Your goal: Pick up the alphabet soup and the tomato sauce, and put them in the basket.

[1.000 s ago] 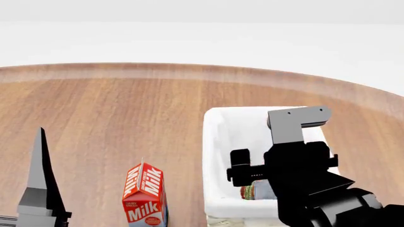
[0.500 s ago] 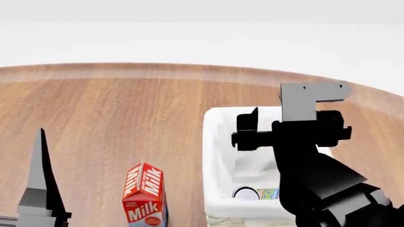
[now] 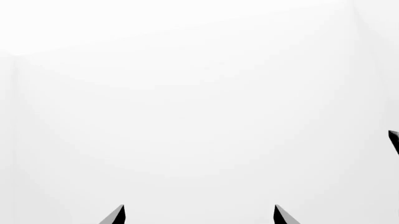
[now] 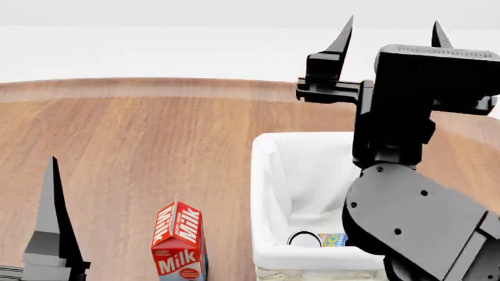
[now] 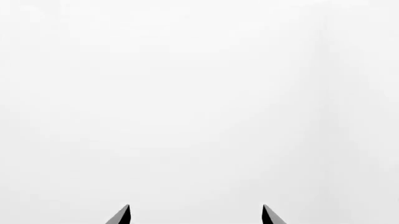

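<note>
Currently, going from left to right:
Left fingers (image 4: 51, 193): one dark tip is seen low at the left edge of the head view, above the desk (image 4: 156, 134); in the left wrist view two tips are seen well apart with only white between them, so they are judged open and nothing is held.
Milk carton (image 4: 179, 241): it is placed upright on the desk, between the left fingers and the basket.
Basket (image 4: 266, 175): it is placed on the desk, right of the carton.
Alphabet soup (image 4: 320, 239): it is laid on its side in the near end of the basket, lid toward the left.
Tomato sauce: it is not seen; whether it is hidden behind the right arm cannot be told.
Right fingers (image 4: 388, 35): they are raised above the basket's far end, pointed upward, spread apart and empty.
Key relation: the soup lies below and nearer than the right fingers, and the right arm is nearer to the basket.
</note>
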`<state>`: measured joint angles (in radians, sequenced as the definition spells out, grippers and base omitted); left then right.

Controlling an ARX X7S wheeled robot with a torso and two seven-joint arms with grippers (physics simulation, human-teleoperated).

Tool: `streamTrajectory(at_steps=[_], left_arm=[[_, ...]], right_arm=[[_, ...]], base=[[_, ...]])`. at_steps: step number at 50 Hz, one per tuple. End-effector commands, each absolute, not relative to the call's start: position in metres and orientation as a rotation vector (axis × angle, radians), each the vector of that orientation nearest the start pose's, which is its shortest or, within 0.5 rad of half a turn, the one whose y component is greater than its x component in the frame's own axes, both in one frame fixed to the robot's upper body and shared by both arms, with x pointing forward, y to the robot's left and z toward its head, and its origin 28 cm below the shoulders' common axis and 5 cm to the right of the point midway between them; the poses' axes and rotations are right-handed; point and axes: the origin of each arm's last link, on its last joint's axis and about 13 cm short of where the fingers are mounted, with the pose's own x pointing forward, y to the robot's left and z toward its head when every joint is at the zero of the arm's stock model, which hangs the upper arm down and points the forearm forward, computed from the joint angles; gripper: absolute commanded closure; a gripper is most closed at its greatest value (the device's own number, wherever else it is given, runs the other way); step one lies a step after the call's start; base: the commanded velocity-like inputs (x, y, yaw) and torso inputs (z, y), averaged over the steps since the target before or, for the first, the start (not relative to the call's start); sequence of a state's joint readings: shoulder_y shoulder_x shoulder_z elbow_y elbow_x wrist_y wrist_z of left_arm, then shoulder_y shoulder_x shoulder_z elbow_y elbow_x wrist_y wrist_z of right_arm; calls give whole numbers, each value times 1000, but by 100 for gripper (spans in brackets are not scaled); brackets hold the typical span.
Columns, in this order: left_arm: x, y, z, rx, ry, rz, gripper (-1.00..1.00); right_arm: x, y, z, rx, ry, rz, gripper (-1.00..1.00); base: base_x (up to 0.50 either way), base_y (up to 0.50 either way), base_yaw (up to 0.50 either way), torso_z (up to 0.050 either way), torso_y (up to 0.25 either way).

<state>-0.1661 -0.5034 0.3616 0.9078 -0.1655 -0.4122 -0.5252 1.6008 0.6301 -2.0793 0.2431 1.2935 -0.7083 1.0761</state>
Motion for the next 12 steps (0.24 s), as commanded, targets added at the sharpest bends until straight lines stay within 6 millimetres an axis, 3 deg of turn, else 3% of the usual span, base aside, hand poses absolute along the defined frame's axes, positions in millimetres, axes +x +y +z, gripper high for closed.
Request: streamTrajectory(at_steps=[1,12], left_arm=[[175,201,176,172,-554,-30,-100],[175,201,175,168,-556,-29,-100]], right_arm=[[317,-106,240,29,-693,-209,-100],[257,-90,268,19,-1037,-197,-100]], base=[[0,0,0,0,0],[0,0,0,0,0]])
